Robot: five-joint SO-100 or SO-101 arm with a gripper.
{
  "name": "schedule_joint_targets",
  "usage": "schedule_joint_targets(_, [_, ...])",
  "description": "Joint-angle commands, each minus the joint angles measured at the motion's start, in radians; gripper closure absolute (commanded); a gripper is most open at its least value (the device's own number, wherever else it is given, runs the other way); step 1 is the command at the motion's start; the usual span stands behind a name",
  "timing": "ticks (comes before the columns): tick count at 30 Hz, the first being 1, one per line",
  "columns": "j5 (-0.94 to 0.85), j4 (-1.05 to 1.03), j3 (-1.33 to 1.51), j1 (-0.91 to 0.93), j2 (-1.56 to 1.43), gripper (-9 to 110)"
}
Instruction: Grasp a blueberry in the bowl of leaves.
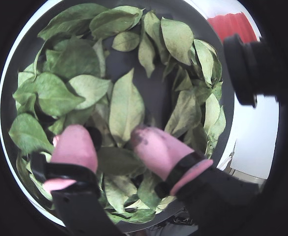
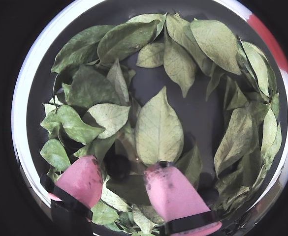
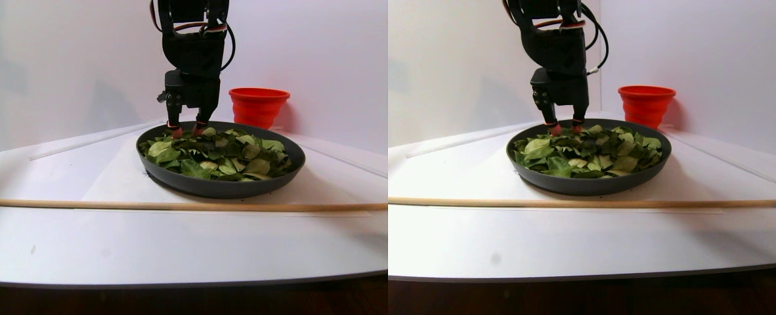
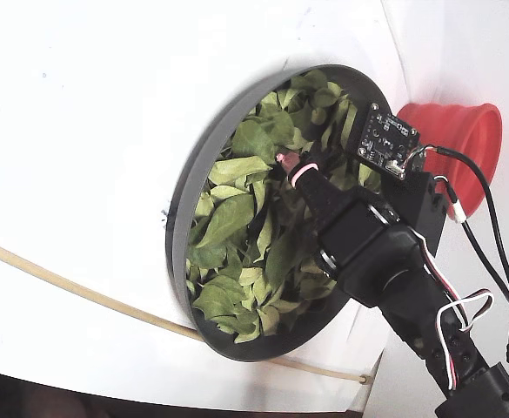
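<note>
Claw [image 2: 124, 179] slants down, tips parted among the leaves [image 2: 158, 130], straddling the blueberry [image 2: 118, 166] without gripping.

Dark blueberry [image 2: 118, 166] nestles among green leaves [image 2: 158, 130] — inside the grey bowl [image 2: 203, 110].

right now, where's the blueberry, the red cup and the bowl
blueberry [image 2: 118, 166]: a wrist view, its dark top, between the pink fingers
red cup [image 4: 463, 139]: fixed view, its inner wall
bowl [image 3: 224, 187]: stereo pair view, front outer wall

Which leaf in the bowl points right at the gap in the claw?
The big pale green leaf in the bare middle of the bowl; its broad end sits between the claw fingertips, unlike the ringed ones.
</note>
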State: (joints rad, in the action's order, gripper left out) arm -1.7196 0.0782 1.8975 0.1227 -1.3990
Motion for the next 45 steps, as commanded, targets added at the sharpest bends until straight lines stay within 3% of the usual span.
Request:
schedule_joint_targets(1, [0.014,-0.003,0.003,-0.011,-0.103,85])
schedule_joint_targets(45, [0.009,0.081,-0.057,0.002,0.066,85])
